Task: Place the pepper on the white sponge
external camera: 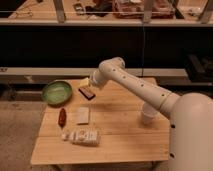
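Hovering over the far side of the light wooden tabletop (pixel 120 135), the gripper (pixel 89 83) sits just above a dark brown rectangular block (pixel 86 93) w/ a round green bowl (pixel 56 92) to its left. Whether it's spread or closed isn't readable. The small dark red pepper (pixel 62 116) lies on the wood just left of the flat off-white rectangular sponge (pixel 83 115), not on it. A white bottle (pixel 81 135) lies nearer the front edge.
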You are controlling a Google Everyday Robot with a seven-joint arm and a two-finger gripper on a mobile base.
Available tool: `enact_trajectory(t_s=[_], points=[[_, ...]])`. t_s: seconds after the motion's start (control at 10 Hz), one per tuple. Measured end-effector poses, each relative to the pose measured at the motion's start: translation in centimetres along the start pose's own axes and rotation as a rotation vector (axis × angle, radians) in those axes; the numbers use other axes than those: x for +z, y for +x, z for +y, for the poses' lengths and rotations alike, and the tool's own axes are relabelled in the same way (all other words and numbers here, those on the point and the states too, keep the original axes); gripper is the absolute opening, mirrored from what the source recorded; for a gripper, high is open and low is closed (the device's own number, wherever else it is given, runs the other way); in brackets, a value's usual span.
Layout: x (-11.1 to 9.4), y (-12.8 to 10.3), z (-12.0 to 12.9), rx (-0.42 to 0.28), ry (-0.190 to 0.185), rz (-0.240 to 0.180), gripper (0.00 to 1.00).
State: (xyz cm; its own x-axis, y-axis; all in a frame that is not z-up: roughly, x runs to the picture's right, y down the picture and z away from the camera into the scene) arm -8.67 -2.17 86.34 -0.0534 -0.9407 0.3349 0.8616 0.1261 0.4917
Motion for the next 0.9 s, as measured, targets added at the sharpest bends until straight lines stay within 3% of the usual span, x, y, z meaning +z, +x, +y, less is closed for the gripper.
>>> enact_trajectory(t_s=[0.7, 0.9], points=[[-0.2, 0.0, 0.0, -0.004, -0.006, -0.001, 0.80], [-2.8, -0.8, -1.6, -0.033, -0.058, -0.045, 0.80]])
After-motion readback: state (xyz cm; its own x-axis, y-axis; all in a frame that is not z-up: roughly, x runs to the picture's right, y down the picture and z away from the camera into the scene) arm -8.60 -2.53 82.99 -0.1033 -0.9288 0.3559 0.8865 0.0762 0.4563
